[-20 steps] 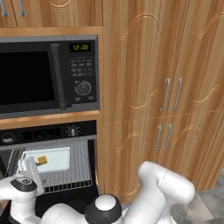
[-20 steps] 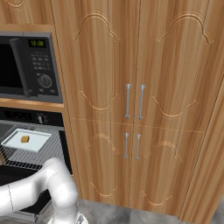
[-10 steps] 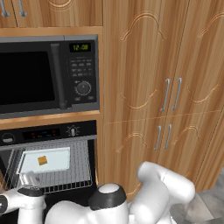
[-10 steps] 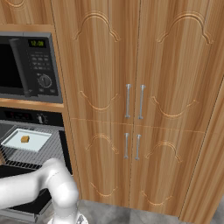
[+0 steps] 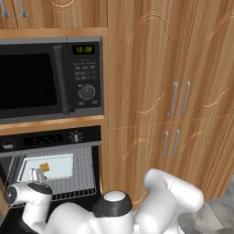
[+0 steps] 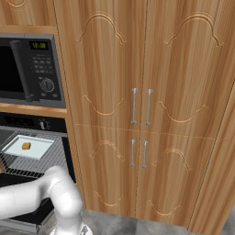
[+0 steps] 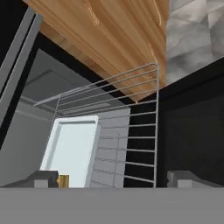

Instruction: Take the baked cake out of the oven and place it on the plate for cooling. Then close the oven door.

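Cake (image 5: 44,166) sits on the white tray (image 5: 57,170) on the wire rack (image 5: 87,176) inside the open oven (image 5: 50,139), toward the tray's left-middle in the left base view. Hand (image 7: 113,178) is spread wide with nothing between the tips, poised just in front of the rack. In the hand view the cake (image 7: 64,181) shows as a small tan block right beside one finger tip (image 7: 43,178), so it lies off-centre, not between the tips; my read is the hand needs a sideways shift before reaching in. Tray's long axis runs along the oven width. Oven door (image 7: 192,127) is down, dark panel beside the rack. Readable text: microwave (image 5: 50,77) clock, green "12:08". Keypad labels too small.
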### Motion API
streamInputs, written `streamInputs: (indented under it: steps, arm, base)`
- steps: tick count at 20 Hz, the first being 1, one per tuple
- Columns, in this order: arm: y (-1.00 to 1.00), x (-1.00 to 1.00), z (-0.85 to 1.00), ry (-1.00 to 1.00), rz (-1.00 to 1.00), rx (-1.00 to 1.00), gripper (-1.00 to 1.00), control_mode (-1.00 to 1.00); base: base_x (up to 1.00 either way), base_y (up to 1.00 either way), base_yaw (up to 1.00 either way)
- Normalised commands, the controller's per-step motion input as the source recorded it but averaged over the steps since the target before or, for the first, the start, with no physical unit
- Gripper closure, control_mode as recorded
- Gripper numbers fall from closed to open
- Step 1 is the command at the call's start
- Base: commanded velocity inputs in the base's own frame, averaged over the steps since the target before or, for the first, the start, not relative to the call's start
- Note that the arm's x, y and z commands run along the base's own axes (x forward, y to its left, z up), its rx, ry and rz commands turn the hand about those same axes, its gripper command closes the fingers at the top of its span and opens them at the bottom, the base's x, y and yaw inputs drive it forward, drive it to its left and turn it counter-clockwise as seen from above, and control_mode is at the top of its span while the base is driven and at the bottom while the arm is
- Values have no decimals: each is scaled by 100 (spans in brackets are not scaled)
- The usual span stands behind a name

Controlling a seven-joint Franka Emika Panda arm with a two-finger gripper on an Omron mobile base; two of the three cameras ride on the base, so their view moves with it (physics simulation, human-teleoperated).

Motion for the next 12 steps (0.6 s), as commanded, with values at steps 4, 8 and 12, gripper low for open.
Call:
streamInputs:
  steps: [4,8,12]
  arm:
    - [22,16,32,0,-46,14,-100,-100]
    - [27,3,20,1,-53,17,-100,-100]
    - [18,3,5,0,-56,25,-100,-100]
  base:
    - [0,0,0]
    - [0,0,0]
    - [0,0,0]
